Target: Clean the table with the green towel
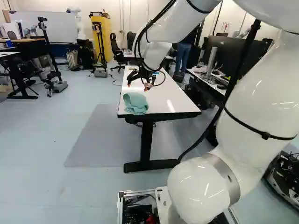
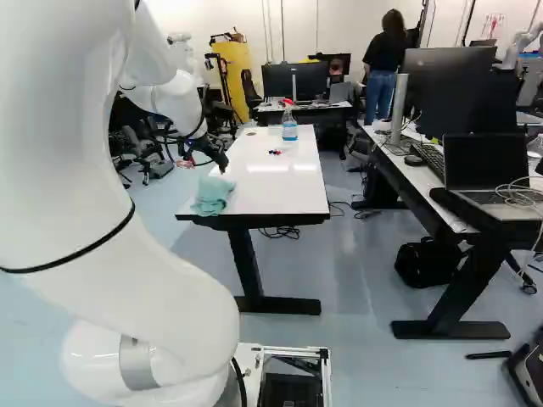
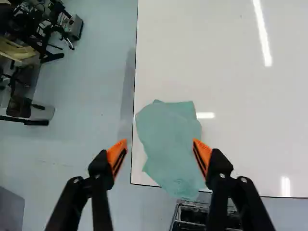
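Observation:
In the left base view my gripper point(image 1: 137, 86) is over the white table point(image 1: 163, 100), above and beyond the green towel point(image 1: 135, 103). The towel lies crumpled at the table's near left corner, and in the right base view the towel point(image 2: 213, 195) shows there too. Seen from the wrist, the gripper point(image 3: 160, 143) stands wide open, its orange pads apart. The towel point(image 3: 171, 139) lies below and ahead, one part hanging over the near edge. One finger is over the towel's side, the other over the floor beyond the table's left edge. Nothing is held.
A spray bottle point(image 2: 289, 127) and a small red and blue object point(image 2: 275, 153) are farther along the table. To the right stands a desk point(image 2: 424, 182) with monitors and a laptop point(image 2: 488, 174). Another robot point(image 1: 77, 23) is at the back left.

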